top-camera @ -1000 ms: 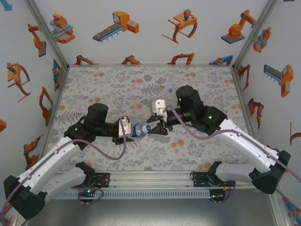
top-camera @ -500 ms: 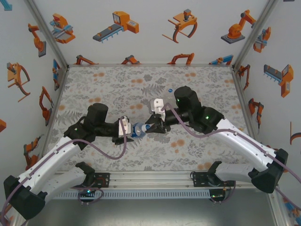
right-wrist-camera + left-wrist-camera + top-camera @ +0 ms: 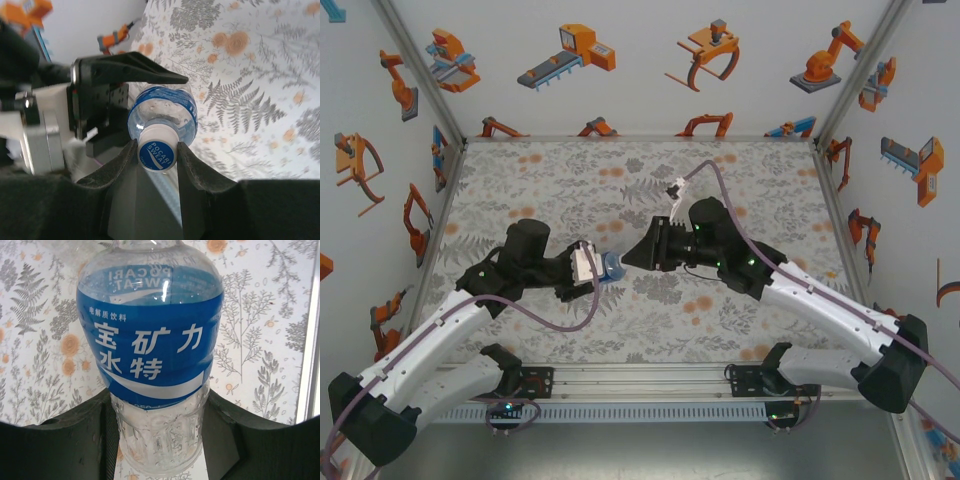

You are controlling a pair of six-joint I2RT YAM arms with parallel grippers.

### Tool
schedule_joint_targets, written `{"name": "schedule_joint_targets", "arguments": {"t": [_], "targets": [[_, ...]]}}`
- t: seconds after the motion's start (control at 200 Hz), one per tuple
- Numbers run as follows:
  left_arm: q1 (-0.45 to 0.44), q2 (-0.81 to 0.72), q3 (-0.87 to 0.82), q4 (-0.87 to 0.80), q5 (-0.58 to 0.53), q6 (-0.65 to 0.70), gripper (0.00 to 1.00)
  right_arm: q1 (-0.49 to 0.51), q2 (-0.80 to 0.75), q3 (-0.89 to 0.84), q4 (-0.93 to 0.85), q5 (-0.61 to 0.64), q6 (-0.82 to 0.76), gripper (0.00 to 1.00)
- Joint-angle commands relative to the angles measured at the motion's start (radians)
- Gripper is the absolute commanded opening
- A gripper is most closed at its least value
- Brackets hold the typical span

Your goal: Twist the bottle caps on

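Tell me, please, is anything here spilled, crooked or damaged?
Nothing stands out. The left gripper holds the blue-labelled bottle sideways, and the right gripper is shut on its cap, which seems straight on the neck. No spill is visible.

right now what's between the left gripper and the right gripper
The blue-labelled bottle: the left gripper clamps its body, the right gripper pinches its cap, as the right wrist view shows.
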Motion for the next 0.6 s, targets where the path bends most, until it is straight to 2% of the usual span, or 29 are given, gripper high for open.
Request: {"name": "schedule_joint_targets", "arguments": {"t": [0.0,0.045,0.095,0.245,0.28,0.325,0.35,0.596], "targets": [[-0.010,-0.012,0.027,0.054,-0.020,-0.014,0.00,0.000,0.026,-0.018,0.018,0.077,0.316,0.00],[-0.010,-0.009,0.028,0.054,-0.028,-0.016,0.00,-0.001,0.036,-0.003,0.004,0.070,0.314,0.00],[-0.010,-0.008,0.028,0.055,-0.032,-0.019,0.07,0.000,0.048,0.010,-0.007,0.060,0.305,0.00],[-0.010,-0.012,0.024,0.065,-0.047,-0.028,0.41,-0.001,0.076,0.030,-0.010,0.046,0.274,0.00],[-0.009,-0.012,0.026,0.065,-0.053,-0.031,0.64,-0.004,0.083,0.039,-0.017,0.046,0.252,0.00],[-0.009,-0.012,0.027,0.065,-0.060,-0.034,1.00,-0.007,0.093,0.053,-0.035,0.050,0.222,0.00],[-0.010,-0.012,0.027,0.064,-0.064,-0.035,0.97,-0.008,0.101,0.064,-0.054,0.055,0.196,0.00],[-0.010,-0.024,0.026,0.072,-0.094,-0.050,0.97,-0.061,0.240,0.259,-0.321,0.139,-0.138,0.00]]}}
